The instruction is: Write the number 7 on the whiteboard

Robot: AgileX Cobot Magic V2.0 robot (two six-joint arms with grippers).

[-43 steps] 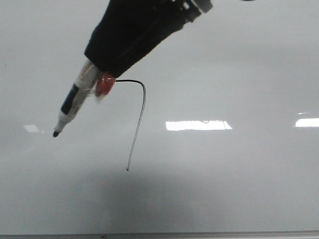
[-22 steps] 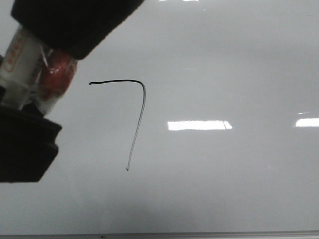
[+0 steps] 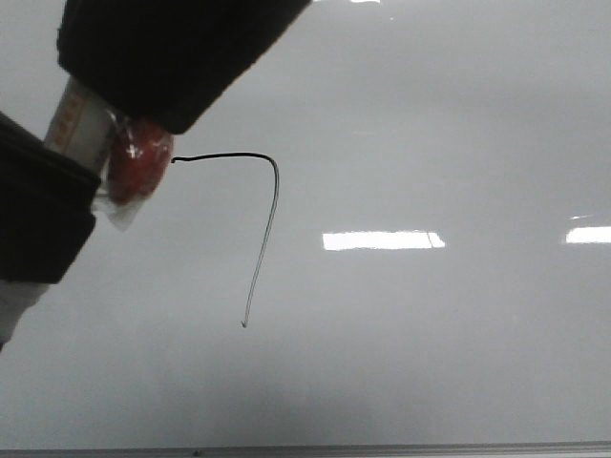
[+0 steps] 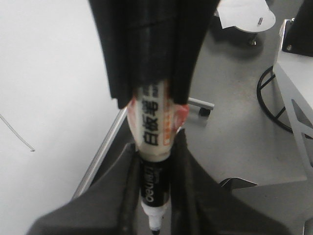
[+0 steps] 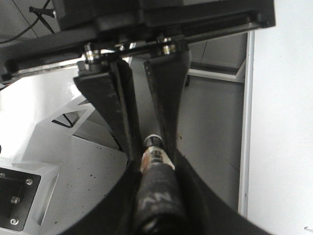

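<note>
the right black padded gripper [image 4: 155, 147] is gripping a white-barrelled marker pen [image 4: 154, 129], hanging beside the thin black number 7 [image 3: 260, 224] on the glossy pale whiteboard [image 3: 458, 124]; the left gripper is closing around the marker's tip end.

The glossy whiteboard [image 3: 458, 114] bears the thin black number 7 [image 3: 271, 200] and bright glare patches [image 3: 383, 240].

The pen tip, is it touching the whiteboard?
Apart. The left wrist view shows the pen tip hanging off the whiteboard, past its edge, over the floor.
</note>
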